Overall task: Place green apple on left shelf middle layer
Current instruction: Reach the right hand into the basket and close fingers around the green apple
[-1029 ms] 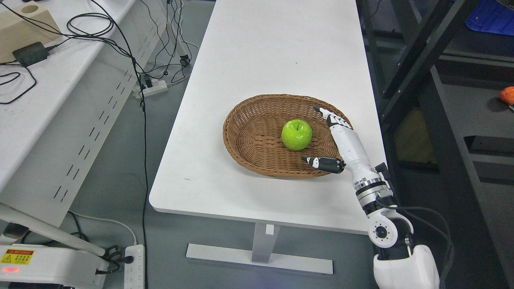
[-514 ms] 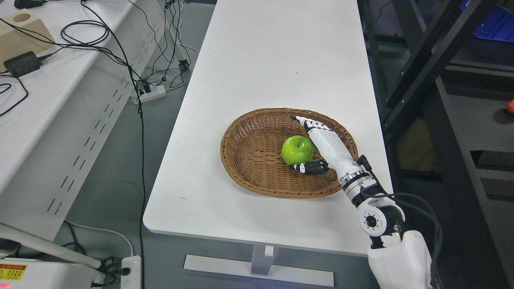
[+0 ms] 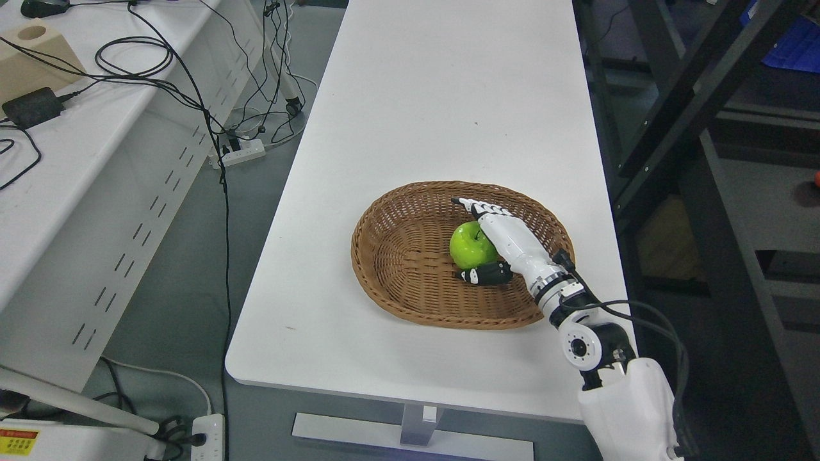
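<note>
A green apple (image 3: 466, 248) lies in a brown wicker basket (image 3: 397, 256) on the white table (image 3: 442, 96). My right hand (image 3: 459, 239) reaches into the basket from the lower right and brackets the apple. Its straight white fingers (image 3: 487, 210) lie along the apple's far right side, and the black thumb (image 3: 482, 275) sits low in front of it. The palm rests against the apple, but the fingers are not curled around it, so the hand is open. My left arm does not show.
A dark metal rack (image 3: 679, 96) stands just right of the table, with a bit of an orange object (image 3: 816, 180) on one level. A white bench (image 3: 77, 166) with cables (image 3: 128, 57) is on the left. A power strip (image 3: 238, 152) lies on the floor.
My right hand has moved left into the basket, from its right rim to up against the apple, thumb and fingers now flanking it. The camera has also tilted, shifting the whole picture down.
</note>
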Motion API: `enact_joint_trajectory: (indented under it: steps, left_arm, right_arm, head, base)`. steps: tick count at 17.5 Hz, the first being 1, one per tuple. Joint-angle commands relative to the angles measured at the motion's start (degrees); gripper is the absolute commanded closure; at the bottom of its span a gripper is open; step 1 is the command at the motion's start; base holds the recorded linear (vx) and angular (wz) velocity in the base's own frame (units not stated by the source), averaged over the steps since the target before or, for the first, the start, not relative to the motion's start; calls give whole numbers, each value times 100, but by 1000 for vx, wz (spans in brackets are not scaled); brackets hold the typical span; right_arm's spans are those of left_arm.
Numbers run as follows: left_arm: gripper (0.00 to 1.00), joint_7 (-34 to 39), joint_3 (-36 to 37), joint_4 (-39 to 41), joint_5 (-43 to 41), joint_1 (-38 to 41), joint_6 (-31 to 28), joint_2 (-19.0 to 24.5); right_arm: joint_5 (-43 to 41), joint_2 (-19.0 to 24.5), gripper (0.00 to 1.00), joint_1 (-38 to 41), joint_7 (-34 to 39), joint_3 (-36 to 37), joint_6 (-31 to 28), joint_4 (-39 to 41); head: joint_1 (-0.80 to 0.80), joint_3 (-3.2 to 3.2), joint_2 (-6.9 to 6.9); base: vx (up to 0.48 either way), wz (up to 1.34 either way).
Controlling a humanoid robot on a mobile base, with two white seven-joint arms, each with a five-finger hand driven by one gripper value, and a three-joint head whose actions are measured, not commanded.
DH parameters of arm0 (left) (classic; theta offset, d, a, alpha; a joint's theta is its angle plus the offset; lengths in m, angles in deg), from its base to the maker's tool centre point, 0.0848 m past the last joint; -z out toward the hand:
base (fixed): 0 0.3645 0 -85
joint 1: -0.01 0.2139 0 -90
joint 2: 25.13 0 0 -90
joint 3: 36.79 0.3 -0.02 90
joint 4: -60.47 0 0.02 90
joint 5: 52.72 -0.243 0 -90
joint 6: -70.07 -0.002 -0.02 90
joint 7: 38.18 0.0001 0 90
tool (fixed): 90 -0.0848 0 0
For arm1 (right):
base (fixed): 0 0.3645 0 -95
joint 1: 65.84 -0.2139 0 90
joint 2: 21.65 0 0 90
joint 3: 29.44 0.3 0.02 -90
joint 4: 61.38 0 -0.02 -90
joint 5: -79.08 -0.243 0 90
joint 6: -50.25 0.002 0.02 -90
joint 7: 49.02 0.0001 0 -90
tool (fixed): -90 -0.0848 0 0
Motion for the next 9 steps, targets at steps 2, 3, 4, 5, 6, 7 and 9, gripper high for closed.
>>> enact_joint_trajectory:
  steps: [2, 3, 4, 5, 6, 7, 9]
  left_arm:
    - [0, 1, -5, 1, 0, 0, 3, 100]
    - [0, 1, -5, 1, 0, 0, 3, 100]
    - [0, 1, -5, -7, 0, 0, 3, 100]
    - [0, 1, -5, 1, 0, 0, 3, 100]
    - [0, 1, -5, 1, 0, 0, 3, 100]
    - [0, 1, 12, 1, 0, 0, 3, 100]
    - [0, 1, -5, -7, 0, 0, 3, 100]
  right_arm:
    - [12, -26, 26, 23, 3, -18, 26, -287]
    - [-32, -26, 38, 32, -6, 43, 43, -287]
    - [-58, -18, 48, 32, -6, 96, 61, -278]
    - [-59, -18, 56, 32, -6, 166, 61, -278]
    - [-67, -9, 66, 32, -6, 280, 113, -278]
    - [-67, -9, 78, 32, -6, 403, 201, -270]
    - [-76, -35, 99, 67, 3, 745, 473, -226]
  head:
    - [0, 0, 0]
    - [0, 0, 0]
    - [0, 0, 0]
    - [0, 0, 0]
    - [0, 0, 0]
    - [0, 0, 0]
    - [0, 0, 0]
  base:
    - [12, 0]
    - [10, 0]
    - [0, 0]
    - [0, 0]
    - [0, 0]
    - [0, 0]
    - [0, 0]
